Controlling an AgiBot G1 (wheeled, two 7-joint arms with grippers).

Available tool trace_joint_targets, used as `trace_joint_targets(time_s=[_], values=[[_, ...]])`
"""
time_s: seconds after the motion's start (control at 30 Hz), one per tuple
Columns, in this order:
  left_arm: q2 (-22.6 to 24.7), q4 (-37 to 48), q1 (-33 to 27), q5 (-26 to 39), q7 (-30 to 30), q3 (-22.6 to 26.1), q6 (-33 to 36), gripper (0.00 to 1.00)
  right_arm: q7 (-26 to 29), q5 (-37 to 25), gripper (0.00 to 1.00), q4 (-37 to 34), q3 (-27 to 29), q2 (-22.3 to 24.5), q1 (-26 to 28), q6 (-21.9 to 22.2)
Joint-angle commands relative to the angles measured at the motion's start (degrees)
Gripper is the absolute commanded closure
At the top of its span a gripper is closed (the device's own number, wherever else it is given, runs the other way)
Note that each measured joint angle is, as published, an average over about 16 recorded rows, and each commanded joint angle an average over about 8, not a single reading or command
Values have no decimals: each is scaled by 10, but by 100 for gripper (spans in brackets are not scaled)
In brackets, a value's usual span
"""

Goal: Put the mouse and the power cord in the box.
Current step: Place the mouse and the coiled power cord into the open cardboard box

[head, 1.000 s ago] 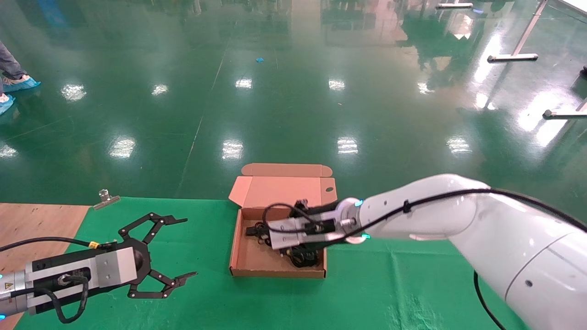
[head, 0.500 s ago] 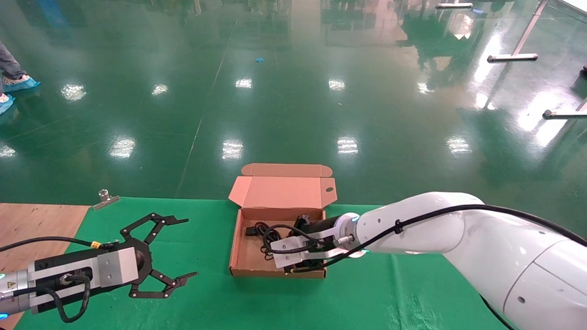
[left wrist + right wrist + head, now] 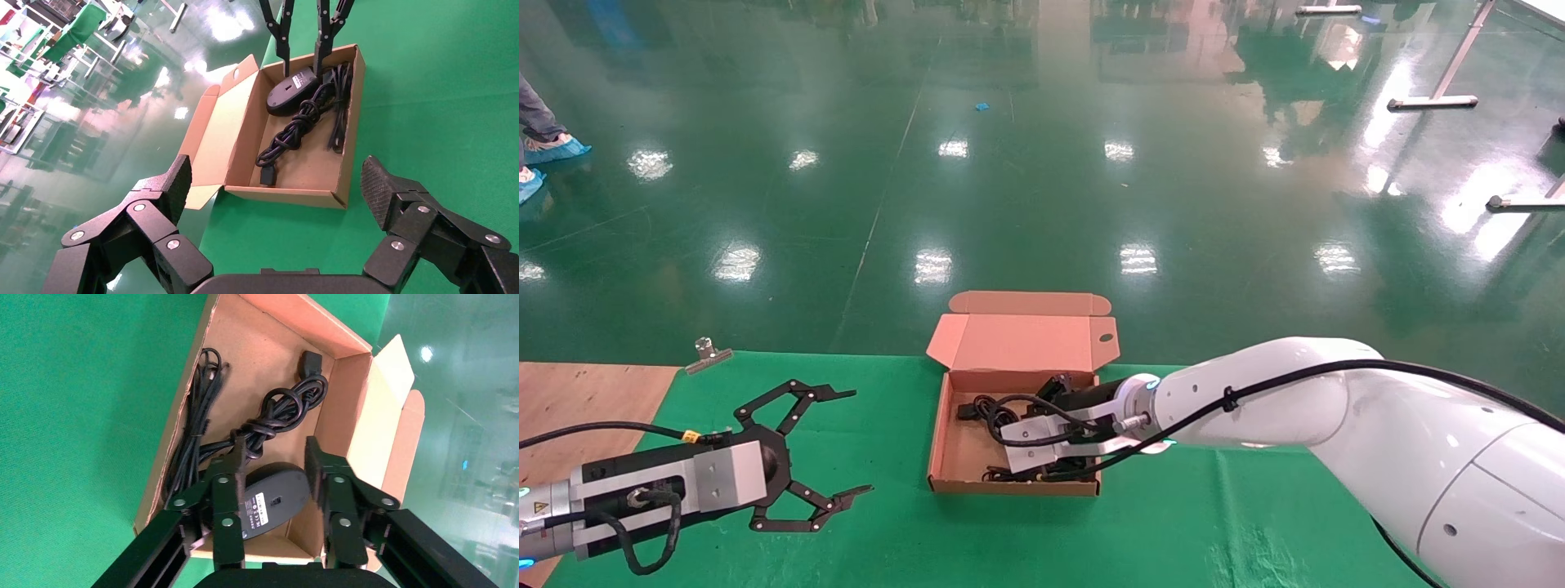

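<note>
The brown box (image 3: 940,425) stands open on the green cloth, lid (image 3: 1026,339) folded back. In the right wrist view the black mouse (image 3: 275,493) lies label-up in a box corner, between and below the parted fingers of my right gripper (image 3: 275,447), with a small gap at one finger. The thick coiled power cord (image 3: 287,407) lies on the box floor, and the mouse's thin cable (image 3: 196,435) runs along a side wall. The left wrist view shows the mouse (image 3: 291,92), the cord (image 3: 294,125) and the right gripper (image 3: 303,58) above them. My left gripper (image 3: 854,441) hovers open and empty, left of the box.
A metal clip (image 3: 708,355) holds the green cloth (image 3: 1173,523) at the table's far left edge, beside bare wood (image 3: 584,392). Beyond the table's far edge lies glossy green floor, with a person's blue shoe covers (image 3: 552,147) far left.
My right gripper came down from above the box to its floor with the mouse, and its fingers have parted. The mouse's cable now lies inside the box. The left arm stayed put.
</note>
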Motion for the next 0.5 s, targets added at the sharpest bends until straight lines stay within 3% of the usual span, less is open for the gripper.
trace_joint_targets(time_s=[0.03, 0.27, 0.5], values=[[0, 0, 0, 0, 0, 0, 0, 0, 0, 0, 0, -1, 1, 0, 0, -1], [-1, -7, 2, -2, -7, -1, 0, 0, 4, 7, 0, 4, 13, 7, -5, -10], [-13, -55, 12, -22, -69, -6, 6, 0, 26, 46, 0, 39, 73, 48, -36, -54]])
